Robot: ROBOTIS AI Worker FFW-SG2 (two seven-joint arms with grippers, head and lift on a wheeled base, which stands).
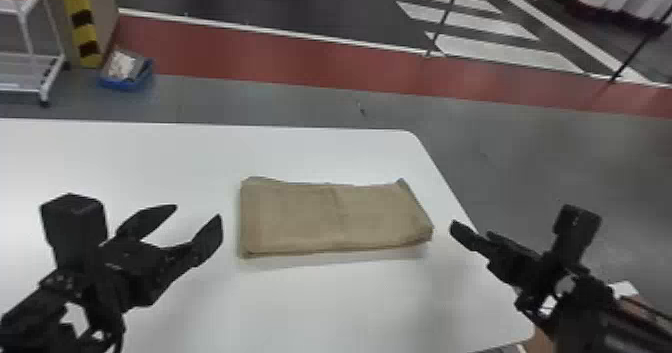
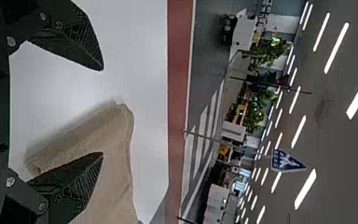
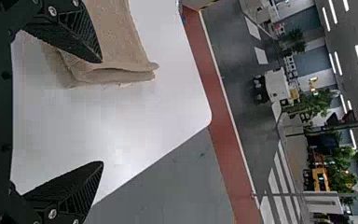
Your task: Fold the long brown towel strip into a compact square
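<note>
The brown towel (image 1: 335, 217) is lying flat on the white table (image 1: 300, 307), between the fingertips of the left gripper (image 2: 102, 112) and those of the right gripper (image 3: 102, 112), and it is touching neither. Both grippers are holding nothing, and in each one the two fingers are standing wide apart. I am judging that the folding is partly done: the towel is forming a layered rectangle, longer from one gripper's fingers to the other's, so a last fold across is probably waiting. The next move is asking, I think, for one pair of fingers to go low at its nearer end, take all layers together, and carry them over toward the opposite fingers. The head view is giving the complete outline and a faint crease near the middle, while the wrist views are cutting the towel off. The right wrist view is showing, just beside one right fingertip, a slit between the layers, which I am not able to make out from the head view.
</note>
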